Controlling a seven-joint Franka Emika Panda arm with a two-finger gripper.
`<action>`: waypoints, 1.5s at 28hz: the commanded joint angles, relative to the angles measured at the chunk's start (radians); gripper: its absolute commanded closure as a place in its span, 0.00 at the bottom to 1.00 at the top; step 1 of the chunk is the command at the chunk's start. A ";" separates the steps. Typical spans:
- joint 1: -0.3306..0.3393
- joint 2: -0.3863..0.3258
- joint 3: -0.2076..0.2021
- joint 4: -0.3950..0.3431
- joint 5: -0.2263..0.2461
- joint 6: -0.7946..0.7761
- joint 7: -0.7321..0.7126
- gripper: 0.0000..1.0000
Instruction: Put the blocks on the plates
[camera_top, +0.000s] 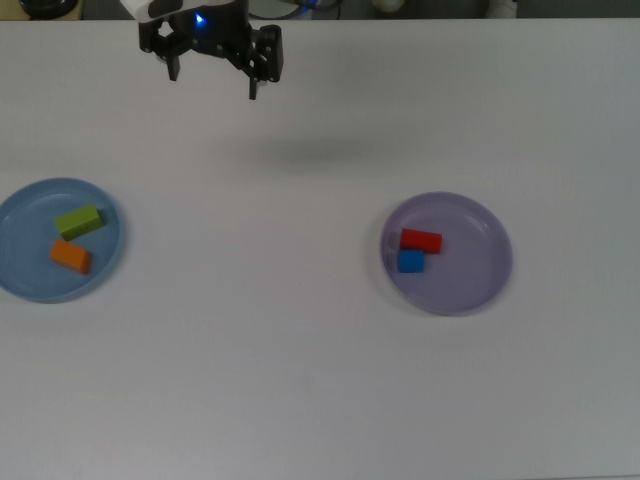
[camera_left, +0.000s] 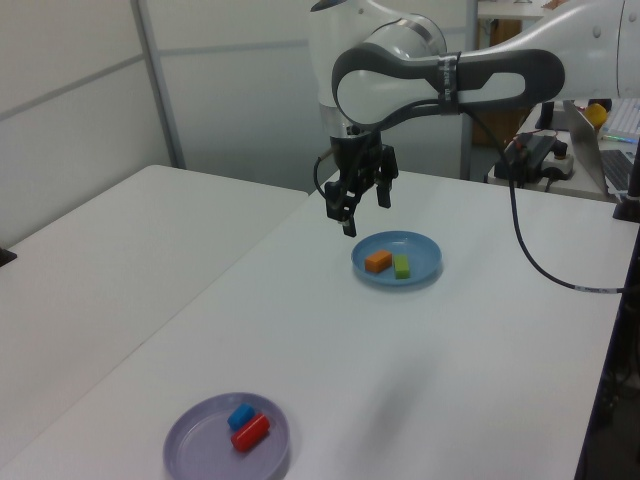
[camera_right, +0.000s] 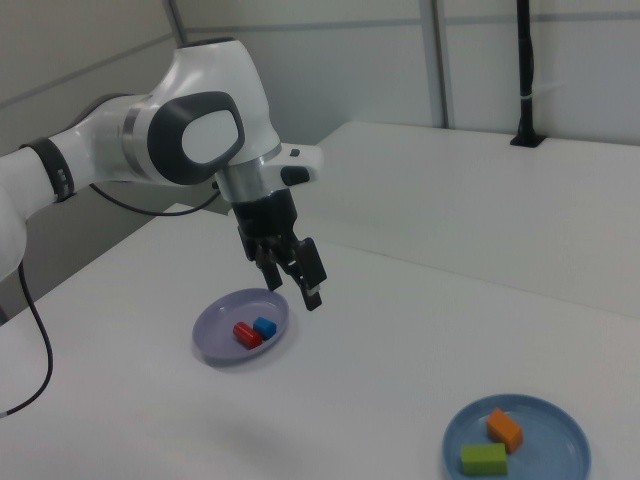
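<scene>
**All four blocks lying on the two plates, end effector hanging empty**

In the top view, the black two-finger end effector (camera_top: 213, 85) is hanging above the far edge of the white desk (camera_top: 300, 380), its fingers spread wide and holding nothing. The round light blue plastic plate (camera_top: 30, 285) is sitting at the desk's left edge, carrying the green oblong block (camera_top: 79, 221) and, just beside it, the flat orange block (camera_top: 71, 256). The round pale lavender plastic plate (camera_top: 470, 255) is lying well apart, right of the desk's middle, carrying the red oblong block (camera_top: 421, 240) with the small blue cube (camera_top: 411, 262) touching it.

In the left view, the end effector (camera_left: 364, 209) is hovering above the desk (camera_left: 450, 380), near the light blue plate (camera_left: 425, 260), which is lying toward the far edge. The lavender plate (camera_left: 190, 445) is sitting near the front edge.

In the right view, the end effector (camera_right: 292, 283) is hanging over the desk (camera_right: 380, 350) just beside the lavender plate (camera_right: 215, 345), fingers apart. The light blue plate (camera_right: 560, 445) is sitting by the near right corner.
</scene>
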 joint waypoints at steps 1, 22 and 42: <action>-0.008 -0.055 -0.011 -0.050 0.059 -0.005 -0.033 0.00; -0.037 -0.176 -0.085 -0.109 0.136 0.058 -0.352 0.00; -0.002 -0.167 -0.080 -0.109 0.136 0.038 -0.281 0.00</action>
